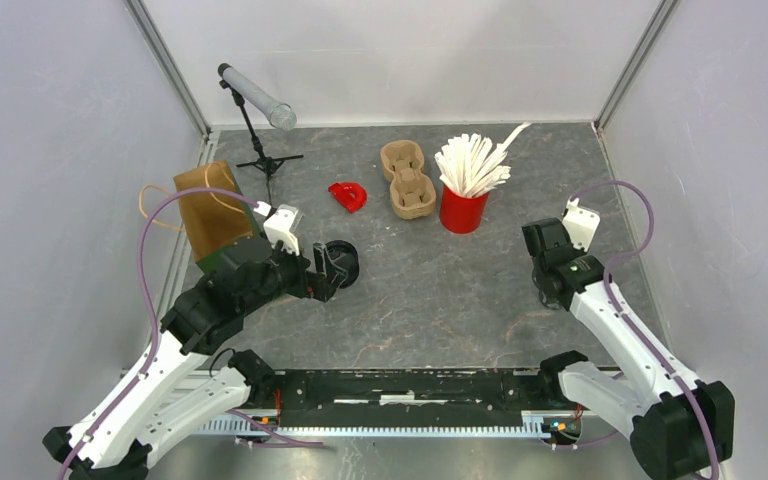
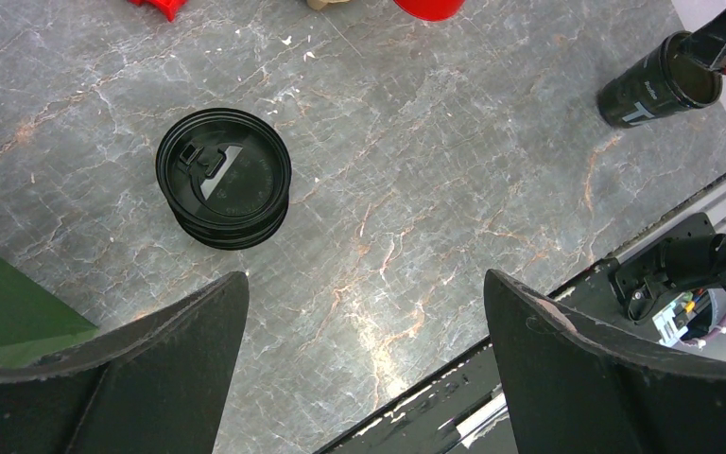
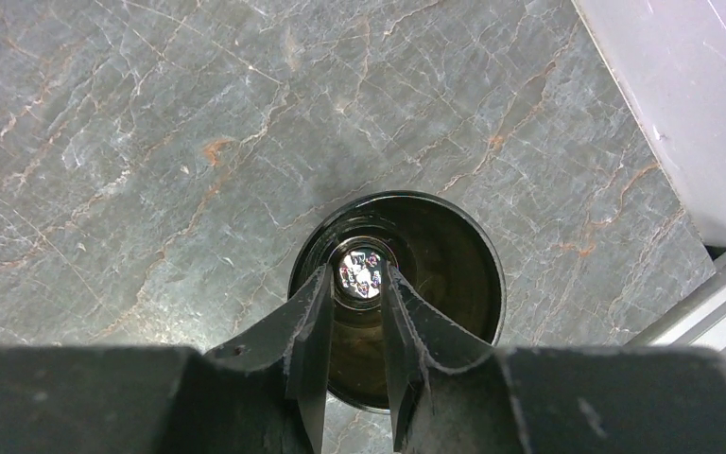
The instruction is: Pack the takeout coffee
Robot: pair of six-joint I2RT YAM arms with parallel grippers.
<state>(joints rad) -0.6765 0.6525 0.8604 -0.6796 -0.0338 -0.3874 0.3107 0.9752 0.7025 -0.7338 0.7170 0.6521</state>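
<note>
Right now the left jaws hang wide apart over the desk [image 2: 454,170], and the black lid [image 2: 224,177] lies flat, top up, just beyond their tips on the left side. Over on the right, near the wall, the black cup [image 3: 458,274] stands upright and uncovered. The right jaws reach into its mouth, set close with a narrow gap and nothing between them.

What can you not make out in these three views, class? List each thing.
- Right wrist view: the right gripper covers the black cup's near rim, so not all of that rim can be seen.
- Top view: the right arm covers that cup.
- Left wrist view: the cup's white print is too small to read, and the red cup is cut off by the top edge.
- Top view: the small red object is too small to identify.
</note>
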